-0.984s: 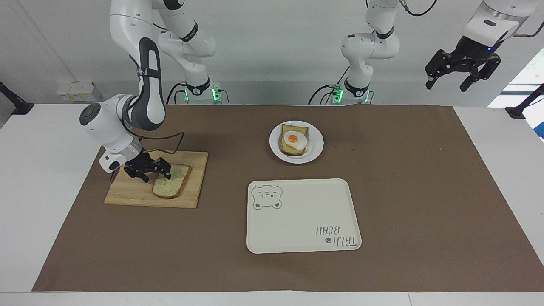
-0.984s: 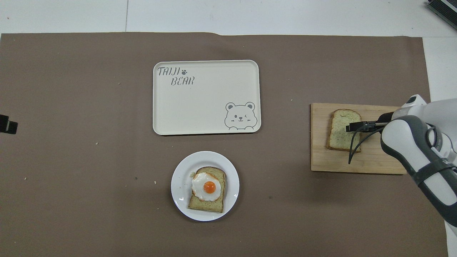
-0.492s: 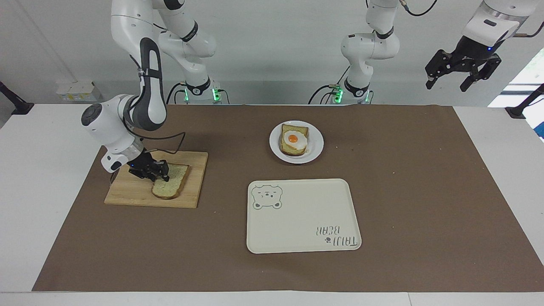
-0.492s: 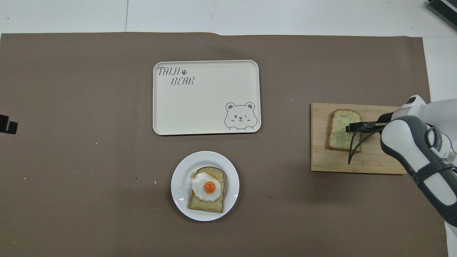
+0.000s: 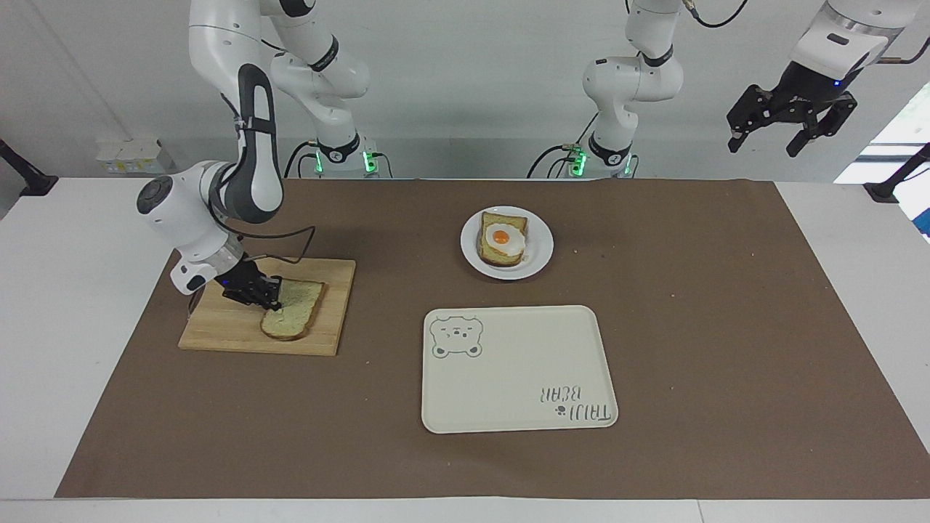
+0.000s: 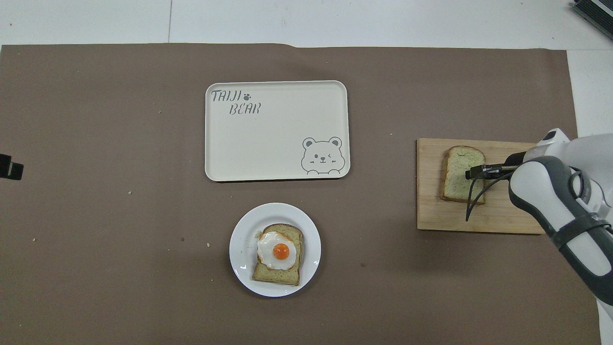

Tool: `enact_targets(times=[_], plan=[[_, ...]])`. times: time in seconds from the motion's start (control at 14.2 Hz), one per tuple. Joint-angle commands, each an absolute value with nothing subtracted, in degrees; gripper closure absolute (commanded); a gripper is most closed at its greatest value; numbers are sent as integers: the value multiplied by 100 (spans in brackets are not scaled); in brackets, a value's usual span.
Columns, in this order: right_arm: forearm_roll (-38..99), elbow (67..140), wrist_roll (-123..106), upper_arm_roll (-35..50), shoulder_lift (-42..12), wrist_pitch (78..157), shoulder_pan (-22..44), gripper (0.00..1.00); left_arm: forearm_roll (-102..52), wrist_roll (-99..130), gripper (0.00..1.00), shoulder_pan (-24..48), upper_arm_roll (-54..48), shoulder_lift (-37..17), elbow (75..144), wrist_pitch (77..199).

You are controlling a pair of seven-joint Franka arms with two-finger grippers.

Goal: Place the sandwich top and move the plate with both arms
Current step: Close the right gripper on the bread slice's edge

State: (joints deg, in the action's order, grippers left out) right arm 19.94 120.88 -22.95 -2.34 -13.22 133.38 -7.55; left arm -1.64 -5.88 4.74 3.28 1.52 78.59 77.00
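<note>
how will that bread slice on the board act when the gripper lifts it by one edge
The bread slice looks thin and soft, so held at one edge by the right gripper it will probably droop. It lies flat on the board and seems light, unlikely to roll. A hard pinch may dent or tear it.

A dull brown paper mat [image 5: 690, 305] covers the white desk [image 5: 65, 327], and on it the rectangular cream tray [image 5: 516, 378] bears a grey line-drawn bear face and grey lettering. Nearer the robots than the tray, the small round plain white plate [image 5: 541, 250] carries tan bread with a white fried egg and orange yolk [image 5: 501, 241]. Toward the right arm's end from the tray, a pale speckled bread slice with a brown crust [image 5: 296, 311] lies on a light wooden cutting board [image 5: 225, 330].
</note>
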Motion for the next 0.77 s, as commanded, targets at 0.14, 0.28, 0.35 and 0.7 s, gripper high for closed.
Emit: enact_targets(times=[0.14, 0.28, 0.35, 0.7], plan=[[2048, 11884, -2434, -211, -1406, 13378, -703, 100, -167, -563, 0, 439, 308, 325, 8077, 7778], [1943, 11655, -2435, -185, -1389, 13036, -703, 100, -167, -563, 0, 431, 308, 325, 8077, 7778], [1838, 11541, -2426, -158, -1363, 12878, -694, 100, -167, -563, 0, 431, 308, 325, 8077, 7778], [1784, 10645, -2426, -114, -1266, 11208, -694, 100, -167, -563, 0, 431, 308, 325, 8077, 7778]])
